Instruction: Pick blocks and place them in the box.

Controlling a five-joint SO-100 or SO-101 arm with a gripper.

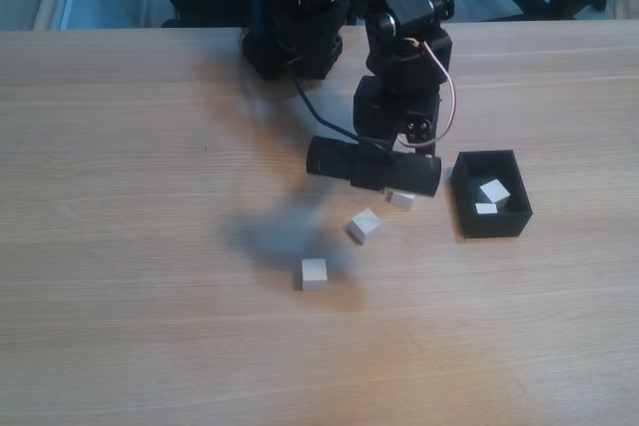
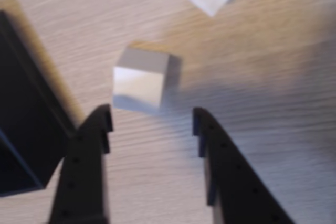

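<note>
hand (image 2: pixel 152 121) open, empty | white blocks (image 1: pixel 315 273): 5, two in box | black box (image 1: pixel 494 224): 1

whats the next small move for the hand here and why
Probably ease the hand forward and down until the nearest block sits between the fingers, then close. The fingers are open and empty, and that block lies on the table just ahead of the fingertips, beside the box.
</note>
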